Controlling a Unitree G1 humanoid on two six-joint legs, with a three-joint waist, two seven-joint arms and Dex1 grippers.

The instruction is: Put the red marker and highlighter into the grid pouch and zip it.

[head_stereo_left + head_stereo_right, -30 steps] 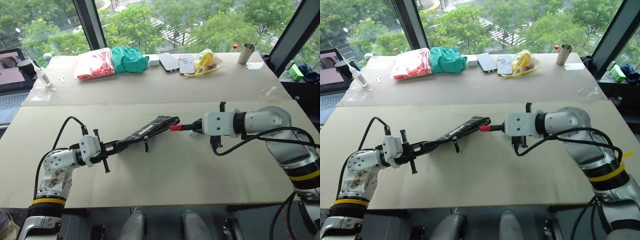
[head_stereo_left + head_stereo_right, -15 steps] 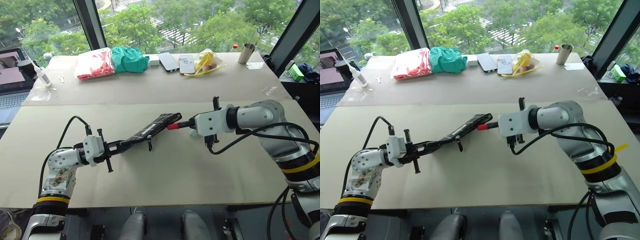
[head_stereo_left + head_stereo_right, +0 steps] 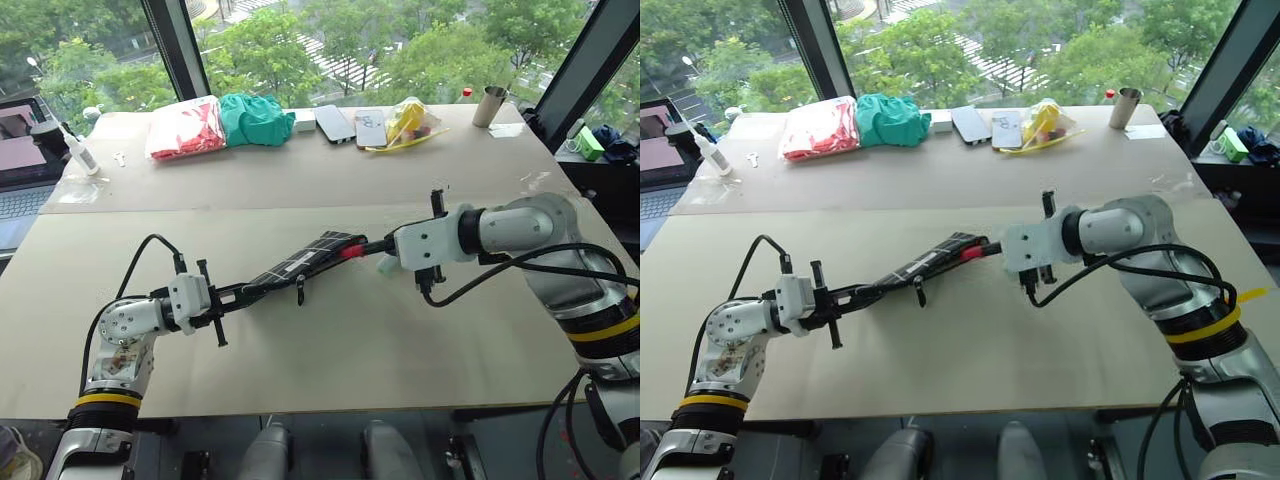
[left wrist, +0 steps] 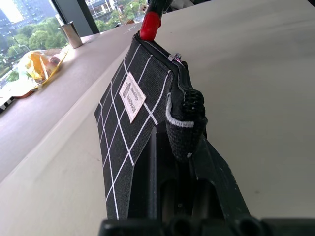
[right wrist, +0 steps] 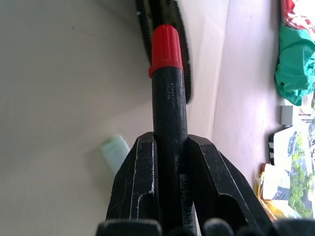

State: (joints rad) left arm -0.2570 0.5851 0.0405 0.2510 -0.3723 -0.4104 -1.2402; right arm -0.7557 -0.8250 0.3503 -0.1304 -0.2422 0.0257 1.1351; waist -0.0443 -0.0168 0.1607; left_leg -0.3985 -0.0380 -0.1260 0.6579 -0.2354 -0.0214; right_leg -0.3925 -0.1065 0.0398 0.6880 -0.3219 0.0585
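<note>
Right gripper [image 5: 170, 147] is clamped on the black barrel of the red marker [image 5: 168, 83], cap leading. Since a second ago the cap has travelled from just short of the grid pouch [image 3: 305, 258] to its open end, where it now sits at the lip, so I judge the insertion is just starting, with the barrel yet to go in. The marker's long axis runs roughly level across the table [image 3: 330, 340], cap toward the robot's left and slightly down, nearly in line with the pouch.

Left gripper [image 3: 232, 294] is clenched on the pouch's near end, holding it off the table with the mouth slanting up toward the marker; the zipper pull [image 3: 299, 290] hangs below it. The pouch has stayed about where it was.

On the table just below the right gripper lies the highlighter [image 5: 116, 152], still waiting its turn. Zipping is not yet possible.
</note>
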